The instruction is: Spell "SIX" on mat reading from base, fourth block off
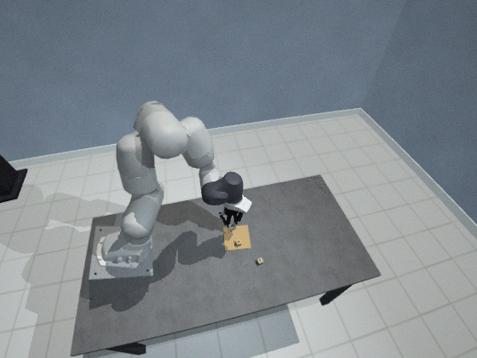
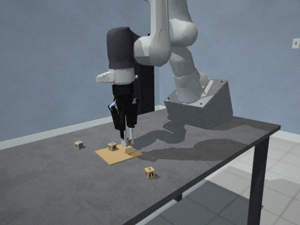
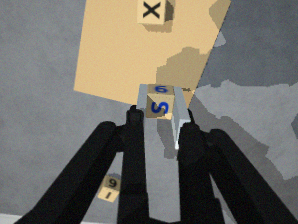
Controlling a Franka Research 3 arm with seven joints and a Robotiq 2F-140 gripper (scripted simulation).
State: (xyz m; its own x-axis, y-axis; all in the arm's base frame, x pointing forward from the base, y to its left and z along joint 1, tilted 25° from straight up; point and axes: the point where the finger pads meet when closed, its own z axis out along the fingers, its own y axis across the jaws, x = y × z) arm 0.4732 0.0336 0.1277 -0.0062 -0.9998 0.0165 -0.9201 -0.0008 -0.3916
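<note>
Top view: the claw (image 1: 230, 225) hangs from a folded arm over the mat's (image 1: 243, 235) far edge; the X block (image 1: 238, 243) sits toward the near side. Exterior view: it grips the S block (image 2: 129, 141) low above the mat's corner, wrist vertical. Wrist view: the S block (image 3: 161, 103) is clamped between the fingers, with the X block (image 3: 153, 11) straight ahead.

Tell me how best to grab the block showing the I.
Come straight down on the I block and pinch two opposite side faces: it sits flat on the table, off the mat, with bare table around it. The gripper holds the S block now.
</note>
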